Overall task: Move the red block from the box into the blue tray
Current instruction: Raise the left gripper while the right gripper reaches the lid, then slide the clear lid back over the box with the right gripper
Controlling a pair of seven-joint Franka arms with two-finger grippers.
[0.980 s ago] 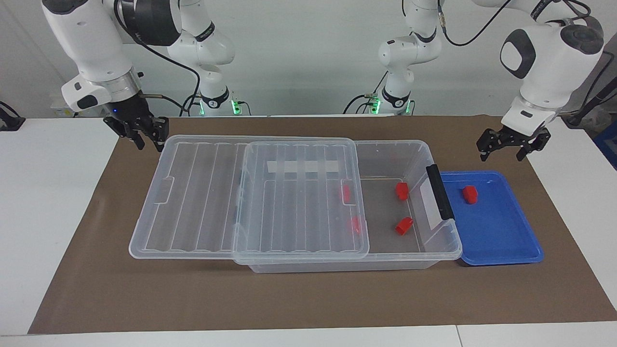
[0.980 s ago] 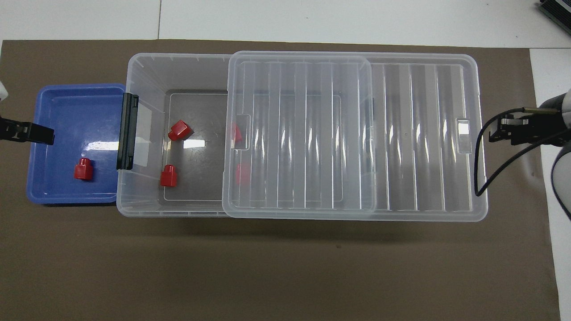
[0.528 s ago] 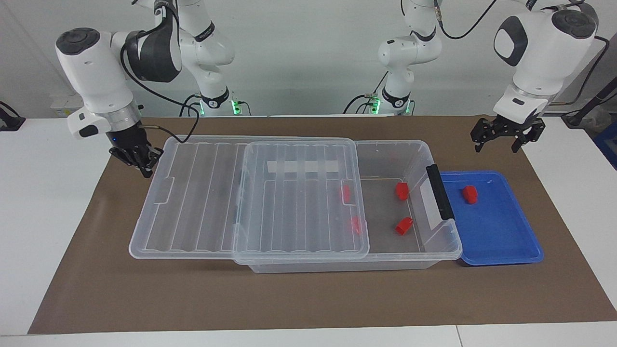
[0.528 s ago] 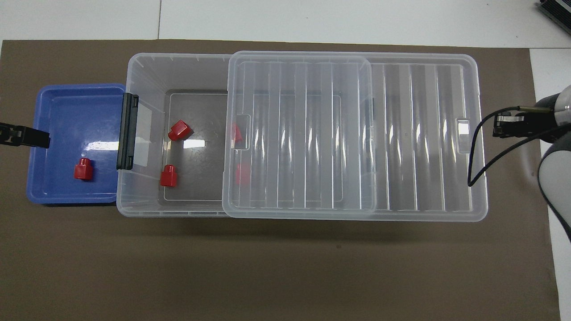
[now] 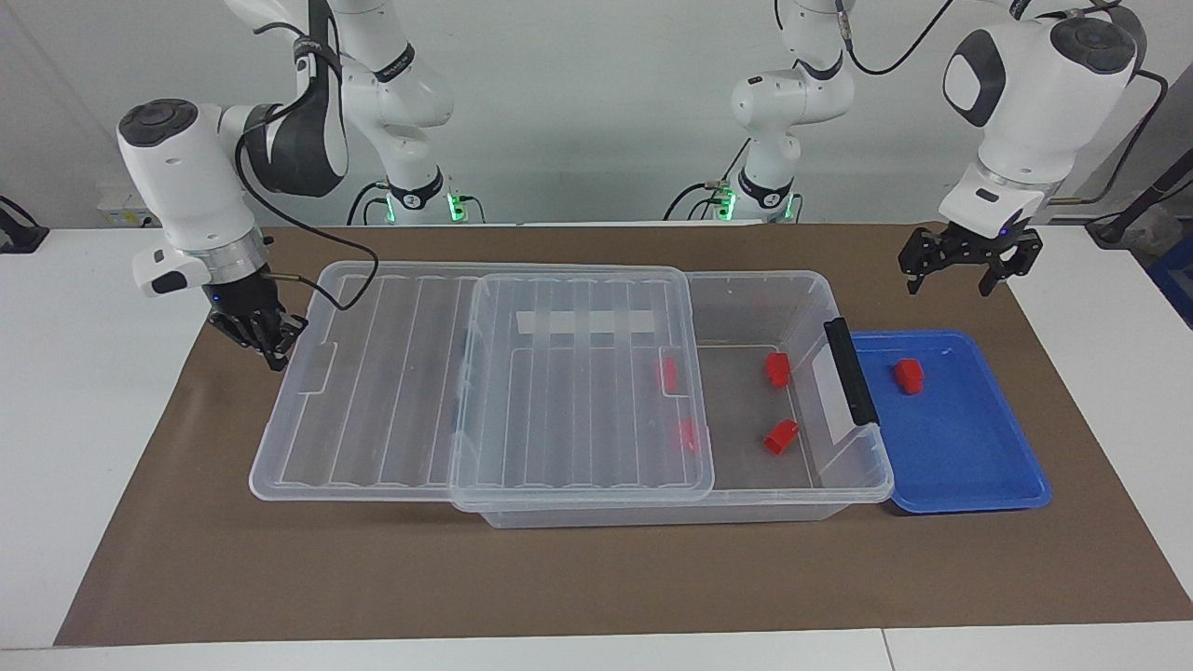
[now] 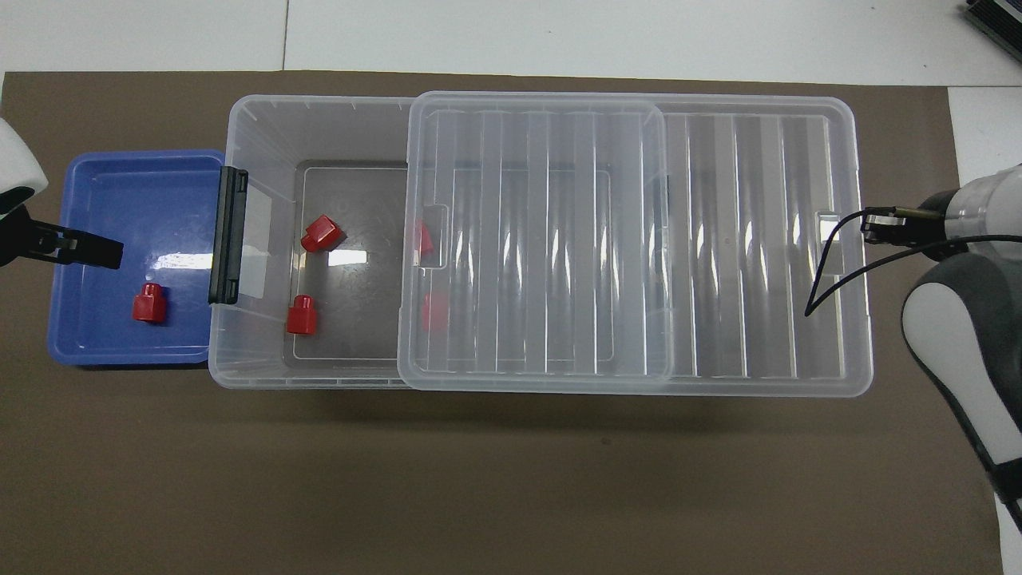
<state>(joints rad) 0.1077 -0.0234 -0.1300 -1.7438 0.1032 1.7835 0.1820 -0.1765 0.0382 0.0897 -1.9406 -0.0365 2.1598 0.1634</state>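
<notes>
Facing view
Right gripper [image 5: 271,349]: pressed together, empty, low beside lid [image 5: 391,373] at right arm's end.
Left gripper [image 5: 960,266]: spread, empty, raised near blue tray [image 5: 969,466].
Red block [image 5: 909,375]: lying in blue tray; four more in box [image 5: 802,308].

Overhead view
Box [image 6: 263,128]: lid [image 6: 639,239] slid aside, two blocks exposed.
Next red block [image 6: 303,314]: probably light, rigid, smooth; pinch across the flat sides of the wider body.
</notes>
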